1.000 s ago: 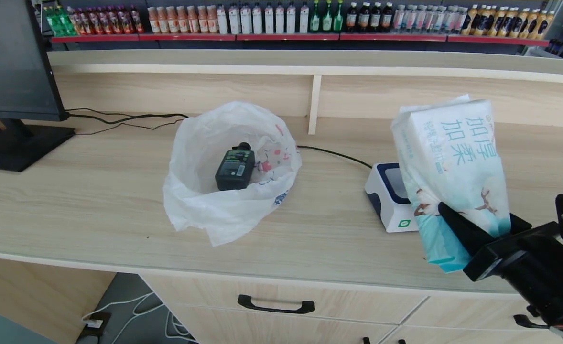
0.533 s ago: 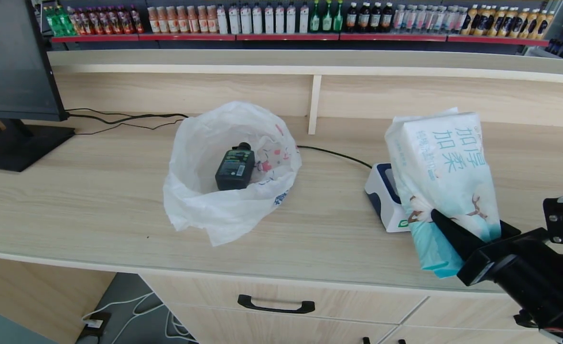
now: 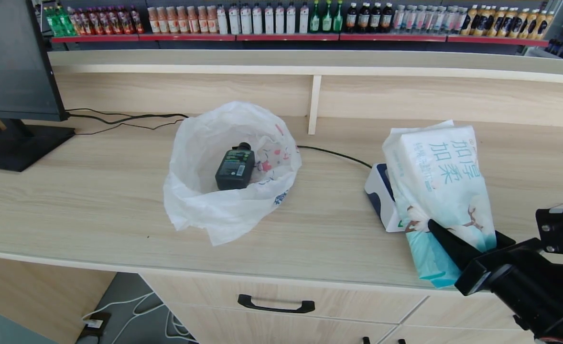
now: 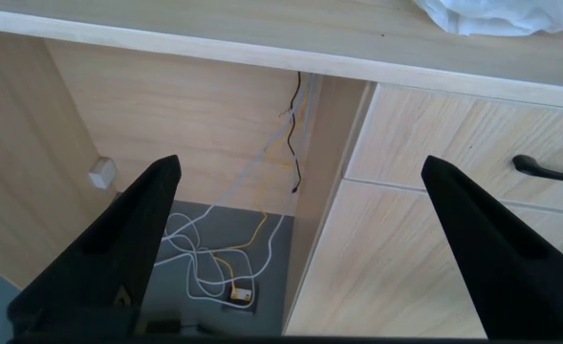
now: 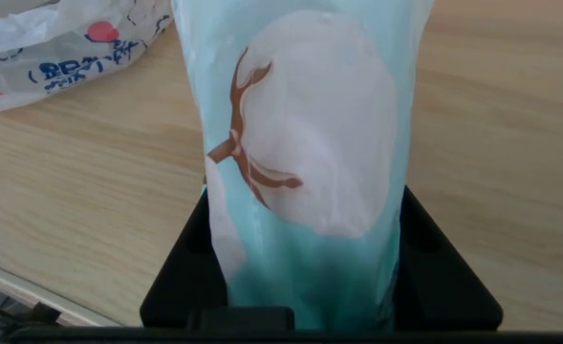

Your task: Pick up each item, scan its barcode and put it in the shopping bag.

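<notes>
The right jaws are clamped on the bottom end of the tissue pack (image 3: 441,177), which leans up from them, partly covering the scanner (image 3: 378,191). Well to their left, the shopping bag (image 3: 200,205) lies on the worktop (image 3: 95,200), with a dark bottle (image 3: 234,168) inside. The left jaws stand wide apart below the worktop's edge.

The light wooden counter (image 3: 95,205) carries a white plastic shopping bag (image 3: 200,210), open near its middle. To its right sits a white-and-blue scanner (image 3: 379,193), its black cable (image 3: 334,154) trailing toward the bag. At the far left stands a monitor (image 3: 14,57), with dark cords (image 3: 119,117) behind.
</notes>
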You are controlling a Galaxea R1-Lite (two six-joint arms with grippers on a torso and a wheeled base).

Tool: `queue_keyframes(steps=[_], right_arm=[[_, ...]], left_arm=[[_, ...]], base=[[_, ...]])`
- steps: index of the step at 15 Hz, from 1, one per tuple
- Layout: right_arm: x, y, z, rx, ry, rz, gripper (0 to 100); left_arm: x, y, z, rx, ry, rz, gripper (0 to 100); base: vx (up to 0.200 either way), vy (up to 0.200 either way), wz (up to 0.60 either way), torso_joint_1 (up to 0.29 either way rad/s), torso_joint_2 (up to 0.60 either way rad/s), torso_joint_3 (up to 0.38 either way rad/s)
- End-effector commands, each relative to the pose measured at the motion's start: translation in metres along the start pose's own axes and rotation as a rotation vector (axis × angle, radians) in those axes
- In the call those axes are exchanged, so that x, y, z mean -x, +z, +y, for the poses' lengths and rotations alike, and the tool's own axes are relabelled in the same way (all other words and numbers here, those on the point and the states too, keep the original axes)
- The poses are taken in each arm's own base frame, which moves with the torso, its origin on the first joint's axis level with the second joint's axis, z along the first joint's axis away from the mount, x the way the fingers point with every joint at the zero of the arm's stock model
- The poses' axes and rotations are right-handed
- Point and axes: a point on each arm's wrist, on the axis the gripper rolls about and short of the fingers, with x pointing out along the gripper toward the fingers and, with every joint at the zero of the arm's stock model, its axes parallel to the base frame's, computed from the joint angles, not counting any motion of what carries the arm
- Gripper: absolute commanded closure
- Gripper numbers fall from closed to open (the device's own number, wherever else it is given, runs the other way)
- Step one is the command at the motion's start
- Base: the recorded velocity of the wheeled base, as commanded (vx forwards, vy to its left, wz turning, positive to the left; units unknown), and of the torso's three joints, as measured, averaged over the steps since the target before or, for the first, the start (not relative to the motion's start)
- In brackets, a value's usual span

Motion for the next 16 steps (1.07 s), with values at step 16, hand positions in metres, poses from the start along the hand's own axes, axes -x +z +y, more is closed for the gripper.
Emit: queue_keyframes(steps=[16], right_arm=[[0.0013, 0.0011, 0.0007, 0.001, 0.045, 0.0, 100]], left_arm=[[0.0, 0.0001, 0.0, 0.0, 0.0, -0.001, 0]], base=[[0.0, 0.0, 0.0, 0.0, 0.0, 0.0]])
